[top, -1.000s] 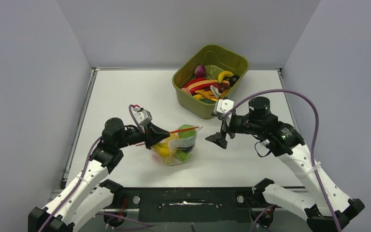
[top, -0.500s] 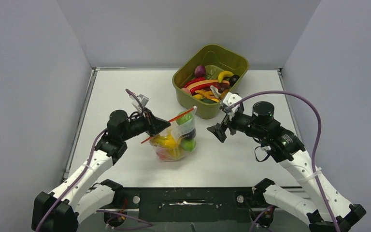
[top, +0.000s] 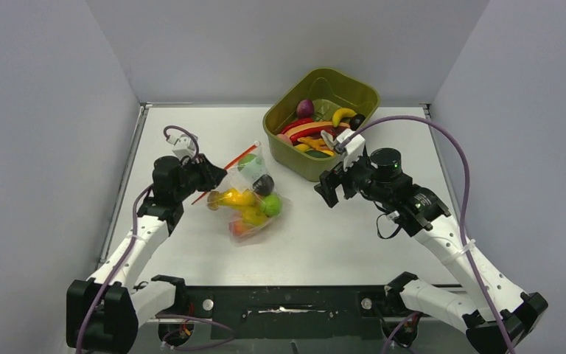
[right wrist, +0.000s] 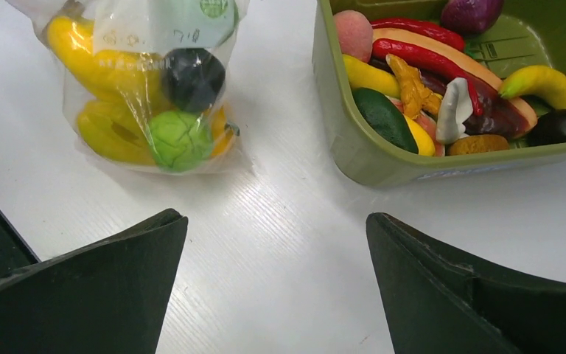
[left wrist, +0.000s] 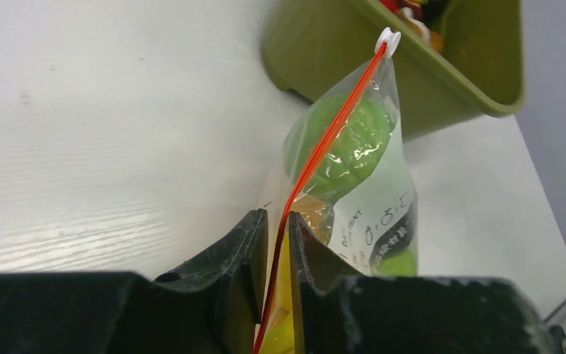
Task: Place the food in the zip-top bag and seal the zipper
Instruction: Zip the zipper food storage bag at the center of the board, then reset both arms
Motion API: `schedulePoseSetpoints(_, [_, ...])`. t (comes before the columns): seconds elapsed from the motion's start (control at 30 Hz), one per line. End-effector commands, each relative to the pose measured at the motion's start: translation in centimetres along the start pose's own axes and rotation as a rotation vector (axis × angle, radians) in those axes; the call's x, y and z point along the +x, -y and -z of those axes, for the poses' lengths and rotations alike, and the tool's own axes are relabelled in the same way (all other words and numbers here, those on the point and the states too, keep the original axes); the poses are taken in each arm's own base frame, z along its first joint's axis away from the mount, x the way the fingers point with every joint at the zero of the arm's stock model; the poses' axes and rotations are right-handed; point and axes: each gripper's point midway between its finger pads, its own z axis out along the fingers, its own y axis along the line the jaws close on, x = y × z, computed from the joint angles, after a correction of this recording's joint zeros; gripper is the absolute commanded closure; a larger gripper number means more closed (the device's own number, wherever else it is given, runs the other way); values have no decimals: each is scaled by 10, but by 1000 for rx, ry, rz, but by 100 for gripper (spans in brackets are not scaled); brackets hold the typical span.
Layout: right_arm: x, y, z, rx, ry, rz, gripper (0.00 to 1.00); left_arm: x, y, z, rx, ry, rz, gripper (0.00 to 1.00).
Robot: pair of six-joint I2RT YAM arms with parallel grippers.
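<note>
Zipper (left wrist: 329, 135) pinched in left gripper (left wrist: 276, 223), jaws starting to open, lower end hidden behind fingers (left wrist: 228, 258); zip-top bag (top: 250, 195) of food (top: 242, 199), pieces blurred by plastic, dragged left and back since a second ago; right gripper (top: 328, 188) gaping, empty, beside olive-green tub (top: 295, 158).

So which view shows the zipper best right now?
Left wrist: the zipper runs in close-up from the left gripper up to its white slider. Top external shows only a thin red streak; right wrist shows only the filled bag.
</note>
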Motion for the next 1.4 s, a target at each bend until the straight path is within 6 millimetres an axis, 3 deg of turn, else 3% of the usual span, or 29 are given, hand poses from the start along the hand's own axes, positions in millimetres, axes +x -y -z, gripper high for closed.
schedulePoseSetpoints(0.0, [-23,9,0,49,50,-45,2,-34,-33,-4,-130,74,-46,79])
schedulePoseSetpoints(0.13, [-21,9,-3,54,42,-69,2,-42,-56,-5,-228,64,-41,60])
schedulePoseSetpoints(0.37, [-11,23,-12,168,57,-251,2,-63,-50,16,-277,127,-55,31])
schedulePoseSetpoints(0.57, [-8,33,-12,255,114,-397,2,-78,-31,39,-263,178,-25,29])
schedulePoseSetpoints(0.73, [-8,51,-3,377,168,-508,2,-82,-16,47,-233,154,3,28])
schedulePoseSetpoints(0.93, [-4,61,3,455,167,-562,2,-90,33,62,-11,181,-46,27])
schedulePoseSetpoints(1.07, [-11,66,12,489,188,-569,2,-103,55,77,68,250,-70,27])
schedulePoseSetpoints(1.37, [-22,71,30,519,253,-595,2,-101,65,82,89,239,-98,26])
